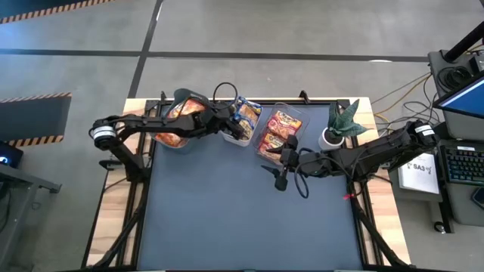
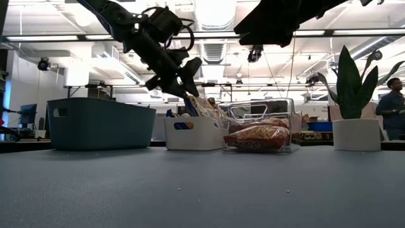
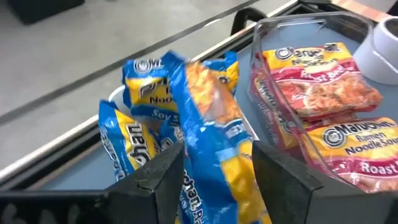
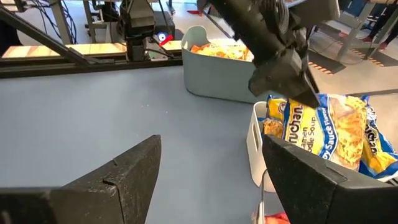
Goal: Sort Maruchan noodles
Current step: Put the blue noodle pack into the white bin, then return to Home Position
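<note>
My left gripper [image 3: 214, 180] hangs over the white bin [image 2: 193, 133] with its fingers apart. A blue-and-yellow noodle packet [image 3: 211, 124] stands on end between them, its lower part among other blue packets [image 4: 329, 130] in that bin. The grey-green bin [image 2: 101, 123] at the far left holds orange packets. The clear bin [image 2: 259, 126] holds red-and-yellow packets [image 3: 317, 74]. My right gripper [image 1: 281, 177] hovers open above the mat just in front of the clear bin, with nothing between its fingers. My left gripper has a finger [image 3: 165, 177] on each side of the blue-and-yellow packet's long edges, slanting down from the table's left. I cannot tell whether the fingers touch it. The packet looks blurred and leans upright in the white bin.
The three bins stand in a row along the table's far edge. A potted plant [image 1: 340, 125] in a white pot stands to the right of the clear bin. The dark mat [image 1: 242, 219] stretches toward the near edge. A person [image 2: 392, 107] stands in the room behind.
</note>
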`<action>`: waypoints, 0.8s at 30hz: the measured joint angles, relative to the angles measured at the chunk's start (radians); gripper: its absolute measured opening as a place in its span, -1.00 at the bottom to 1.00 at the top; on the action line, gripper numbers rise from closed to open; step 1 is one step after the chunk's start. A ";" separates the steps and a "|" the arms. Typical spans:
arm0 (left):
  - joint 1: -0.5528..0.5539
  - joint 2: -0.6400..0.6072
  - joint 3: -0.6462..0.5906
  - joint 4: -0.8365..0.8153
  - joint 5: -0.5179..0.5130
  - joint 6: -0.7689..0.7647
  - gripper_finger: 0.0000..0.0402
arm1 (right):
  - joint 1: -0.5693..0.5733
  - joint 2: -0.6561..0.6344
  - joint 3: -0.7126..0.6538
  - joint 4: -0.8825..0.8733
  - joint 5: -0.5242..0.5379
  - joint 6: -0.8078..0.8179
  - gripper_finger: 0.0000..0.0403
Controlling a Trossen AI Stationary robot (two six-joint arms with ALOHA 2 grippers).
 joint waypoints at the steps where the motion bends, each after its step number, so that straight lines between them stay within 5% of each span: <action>1: 0.000 -0.009 0.000 -0.004 0.000 0.018 -0.15 | 0.000 0.000 0.000 -0.006 0.000 0.001 0.35; 9: -0.011 -0.148 0.000 -0.073 0.008 0.204 -0.11 | 0.000 0.000 -0.004 -0.029 0.000 0.005 0.35; 17: -0.106 -0.275 -0.090 -0.051 0.183 0.360 -0.12 | 0.000 0.000 -0.080 0.097 0.000 -0.015 0.27; 24: -0.188 -0.391 -0.226 0.029 0.180 0.316 -0.12 | -0.043 0.000 -0.128 0.170 0.070 0.078 -0.04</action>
